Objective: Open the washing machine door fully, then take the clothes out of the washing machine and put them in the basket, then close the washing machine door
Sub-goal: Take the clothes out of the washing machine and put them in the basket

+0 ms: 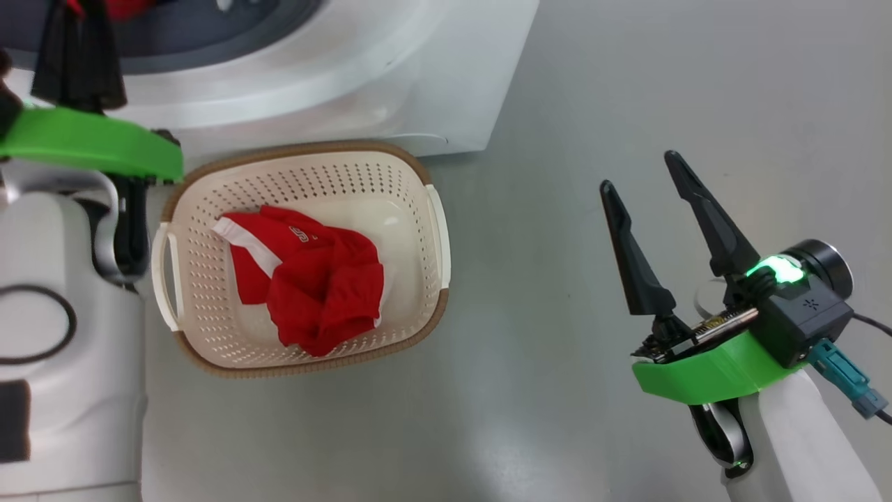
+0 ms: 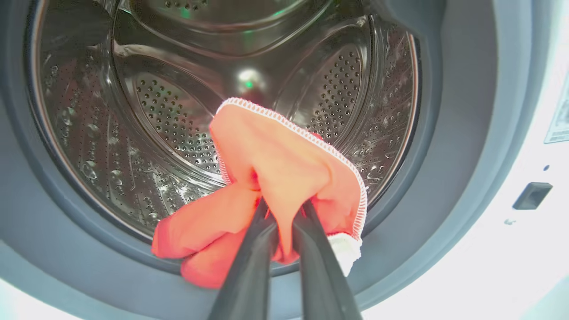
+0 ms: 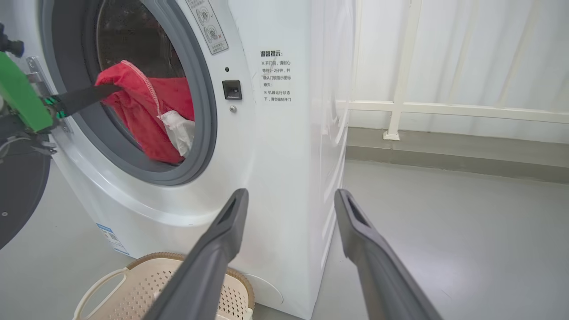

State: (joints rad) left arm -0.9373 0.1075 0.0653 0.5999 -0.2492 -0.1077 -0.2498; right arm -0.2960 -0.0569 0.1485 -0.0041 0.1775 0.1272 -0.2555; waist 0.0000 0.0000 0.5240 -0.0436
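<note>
1. As I looked down through the head view, the basket (image 1: 202, 293) sat at centre left, just below the washing machine (image 1: 390, 84) along the top edge. One red garment (image 1: 313, 279) lay inside it. The right gripper (image 1: 640, 171) hung over the floor (image 1: 557, 139) at the right of the frame, jaws spread wide with nothing between them, well apart from the basket.
2. In the left wrist view, the left gripper (image 2: 284, 213) rose from the bottom centre with its jaws clamped on a second red garment (image 2: 275, 151) edged in white stitching. That garment hung at the mouth of the drum (image 2: 169, 111) and drooped over the lower part of the grey rubber ring (image 2: 466, 133). What I could see of the drum behind it looked bare, though the cloth hid part of the bottom.
3. In the right wrist view, the second red garment showed in the round opening at upper left, with a dark finger reaching it from the left edge. A black round shape at the far left I took to be the washing machine door (image 3: 18, 195), swung clear. The basket's rim showed at bottom left, below the opening.
4. To my eye, the door-opening was done and one piece delivered. The gripped piece had yet to reach the basket, and the door had yet to be closed.
</note>
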